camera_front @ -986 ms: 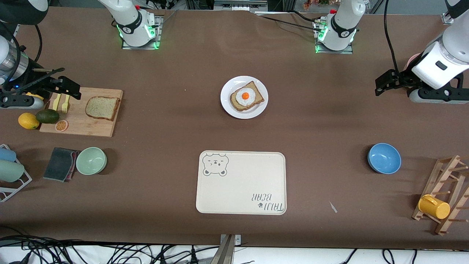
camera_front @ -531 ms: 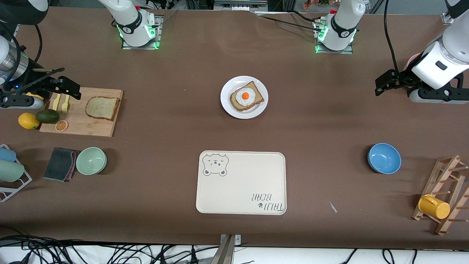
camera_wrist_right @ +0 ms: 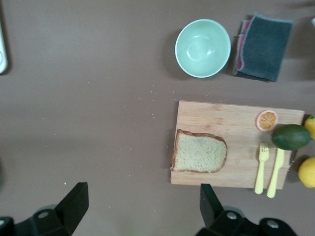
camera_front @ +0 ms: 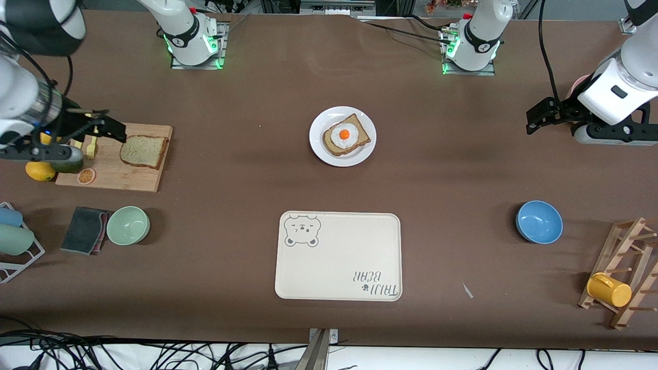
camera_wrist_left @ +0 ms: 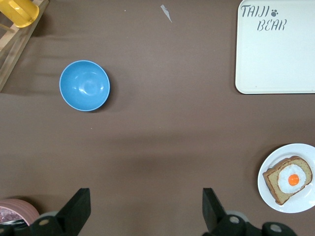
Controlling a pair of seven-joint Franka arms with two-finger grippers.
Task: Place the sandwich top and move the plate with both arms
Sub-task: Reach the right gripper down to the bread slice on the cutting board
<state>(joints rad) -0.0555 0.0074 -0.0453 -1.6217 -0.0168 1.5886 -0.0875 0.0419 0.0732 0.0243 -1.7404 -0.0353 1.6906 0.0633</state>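
Note:
The sandwich top, a plain bread slice, lies on a wooden cutting board at the right arm's end; it also shows in the right wrist view. The white plate stands mid-table and bears a slice with a fried egg; the left wrist view shows the plate too. My right gripper is open and empty over the board, beside the plain slice, and shows in its wrist view. My left gripper is open and empty over the left arm's end and waits; its wrist view shows it.
A fork, knife, orange slice, avocado and lemon lie on or by the board. A green bowl and grey cloth lie nearer the camera. The bear tray, a blue bowl and a rack with a yellow mug also stand nearer.
My right arm has swung its gripper toward the plain bread slice on the board. The left arm has not moved.

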